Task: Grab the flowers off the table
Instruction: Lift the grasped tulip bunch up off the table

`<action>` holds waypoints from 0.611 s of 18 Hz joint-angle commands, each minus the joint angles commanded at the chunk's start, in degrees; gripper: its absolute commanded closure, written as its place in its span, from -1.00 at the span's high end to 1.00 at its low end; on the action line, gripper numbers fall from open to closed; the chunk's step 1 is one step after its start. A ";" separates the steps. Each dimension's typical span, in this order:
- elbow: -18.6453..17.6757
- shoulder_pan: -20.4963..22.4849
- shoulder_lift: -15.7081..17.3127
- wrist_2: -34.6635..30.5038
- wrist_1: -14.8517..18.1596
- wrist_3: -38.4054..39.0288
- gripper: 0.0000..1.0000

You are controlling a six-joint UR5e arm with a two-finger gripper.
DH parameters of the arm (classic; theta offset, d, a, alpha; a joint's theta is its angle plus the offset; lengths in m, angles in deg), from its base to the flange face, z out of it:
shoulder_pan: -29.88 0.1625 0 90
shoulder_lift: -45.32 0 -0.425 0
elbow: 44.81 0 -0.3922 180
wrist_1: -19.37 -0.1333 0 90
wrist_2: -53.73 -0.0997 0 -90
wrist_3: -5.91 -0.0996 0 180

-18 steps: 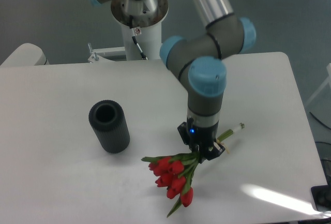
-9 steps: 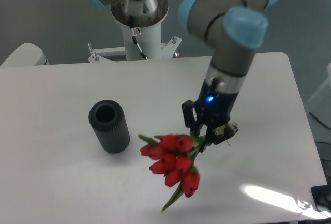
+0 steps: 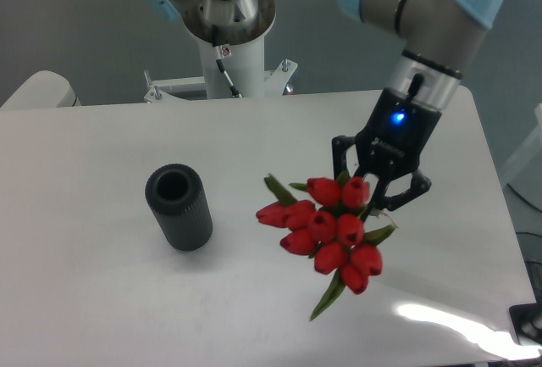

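The gripper [image 3: 373, 200] is clamped on the stems of the flowers [image 3: 330, 231], its two dark fingers [image 3: 341, 153] closing in from either side just behind the blooms. A blue light glows on the gripper body above the fingers.

The flowers hang clear of the table [image 3: 102, 299], the red tulip heads bunched together and pointing toward the camera and down to the left of the gripper. Green leaves stick out at the upper left of the bunch and one long leaf trails down below it. The stems run back behind the blooms into the fingers and are mostly hidden there.

A dark ribbed cylinder [image 3: 178, 208] stands upright on the table well to the left of the flowers, its open top showing. The arm's white base column [image 3: 227, 53] rises behind the table's far edge, above and to the left of the flowers.
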 joint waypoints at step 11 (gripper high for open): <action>-1.05 0.18 0.88 0.09 0.09 -0.09 -0.38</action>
